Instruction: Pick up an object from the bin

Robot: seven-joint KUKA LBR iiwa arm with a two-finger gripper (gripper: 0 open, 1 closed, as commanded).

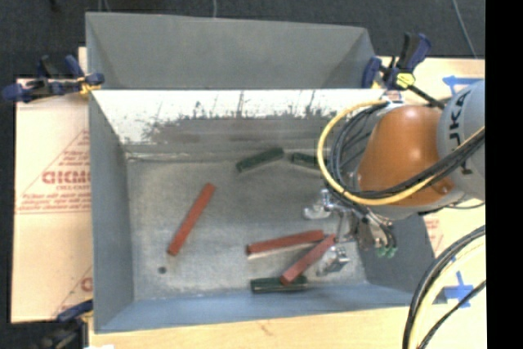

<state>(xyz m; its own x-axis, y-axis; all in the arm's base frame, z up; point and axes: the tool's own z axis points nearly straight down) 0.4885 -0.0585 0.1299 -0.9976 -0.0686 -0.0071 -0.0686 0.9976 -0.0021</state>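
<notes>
Although the arm's orange cover (404,155) and its cables are plain in the camera view, the metal parts below them mask the tips of the jaws. I cannot tell whether they stand open or closed, or whether they have hold of anything. They sit low in the right front part of the grey bin (110,200), right at the near ends of two red sticks. One is the flat red stick (286,243), lying almost level. The other is the slanted red stick (306,261), which angles down to touch a dark green stick (278,284) by the front wall. A third red stick (192,218) lies alone, well apart to the left, and another green stick (260,159) rests near the back wall. Judging by their look, the red sticks are light, stiff and smooth, so they may skid or pivot on the bin floor. A hold across the narrow width of the slanted stick, nearer its middle than its end, should keep it from swinging.
</notes>
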